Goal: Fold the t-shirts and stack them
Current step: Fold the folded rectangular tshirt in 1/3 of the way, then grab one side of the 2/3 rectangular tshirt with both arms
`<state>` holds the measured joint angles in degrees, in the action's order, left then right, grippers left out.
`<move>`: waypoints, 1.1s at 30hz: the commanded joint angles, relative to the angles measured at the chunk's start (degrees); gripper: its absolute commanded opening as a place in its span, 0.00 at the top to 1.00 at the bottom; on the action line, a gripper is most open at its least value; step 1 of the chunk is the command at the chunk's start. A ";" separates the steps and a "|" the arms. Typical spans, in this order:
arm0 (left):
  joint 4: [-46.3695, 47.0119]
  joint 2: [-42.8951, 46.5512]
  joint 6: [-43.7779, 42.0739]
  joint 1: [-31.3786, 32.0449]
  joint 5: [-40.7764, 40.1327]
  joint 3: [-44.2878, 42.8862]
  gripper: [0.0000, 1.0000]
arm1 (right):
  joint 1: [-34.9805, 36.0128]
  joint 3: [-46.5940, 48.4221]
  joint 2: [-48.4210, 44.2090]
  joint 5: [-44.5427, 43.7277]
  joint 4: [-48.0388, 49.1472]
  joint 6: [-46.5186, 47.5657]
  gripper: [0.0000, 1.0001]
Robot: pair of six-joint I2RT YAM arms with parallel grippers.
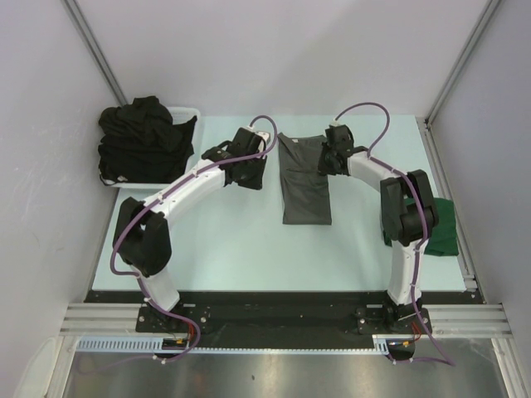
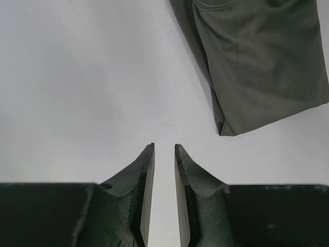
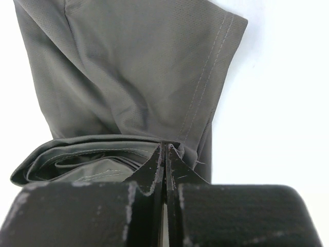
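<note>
A charcoal grey t-shirt (image 1: pixel 304 182) lies folded into a long strip in the middle of the table. My right gripper (image 1: pixel 330 162) sits at its right edge, about midway along. In the right wrist view its jaws (image 3: pixel 165 145) are shut, pinching a folded edge of the grey t-shirt (image 3: pixel 133 77), with layers bunched to their left. My left gripper (image 1: pixel 249 176) hovers over bare table just left of the shirt. Its jaws (image 2: pixel 164 146) stand slightly apart with nothing between them, and the grey t-shirt (image 2: pixel 257 62) lies up and to their right.
A white basket (image 1: pixel 189 112) at the back left holds a heap of black t-shirts (image 1: pixel 141 137). A dark green t-shirt (image 1: pixel 444 224) lies at the table's right edge, partly behind the right arm. Walls close in the left, right and back sides.
</note>
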<state>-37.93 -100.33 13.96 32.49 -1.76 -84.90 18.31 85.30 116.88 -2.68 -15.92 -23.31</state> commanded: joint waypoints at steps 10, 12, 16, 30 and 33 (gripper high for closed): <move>1.63 3.48 1.34 -0.23 3.51 0.70 0.73 | 0.15 0.84 -13.25 0.04 -1.74 0.20 1.00; 2.24 3.39 1.95 -0.15 4.04 0.79 0.73 | 0.50 -1.70 -15.71 0.04 -2.88 -1.03 1.00; 4.35 2.34 3.18 0.47 7.29 2.11 0.78 | 1.73 -8.64 -20.11 -0.48 -3.24 -2.09 1.00; 9.63 -8.38 6.52 6.97 13.89 -0.87 1.00 | 2.70 -22.89 -27.23 -0.93 -2.71 -3.15 1.00; 9.98 -10.23 6.79 7.76 13.45 -2.19 1.00 | 2.96 -23.68 -26.44 -0.58 -1.83 -3.06 1.00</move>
<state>-30.48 -109.14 19.44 39.48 10.55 -83.44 20.69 62.35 92.09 -2.76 -20.03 -25.93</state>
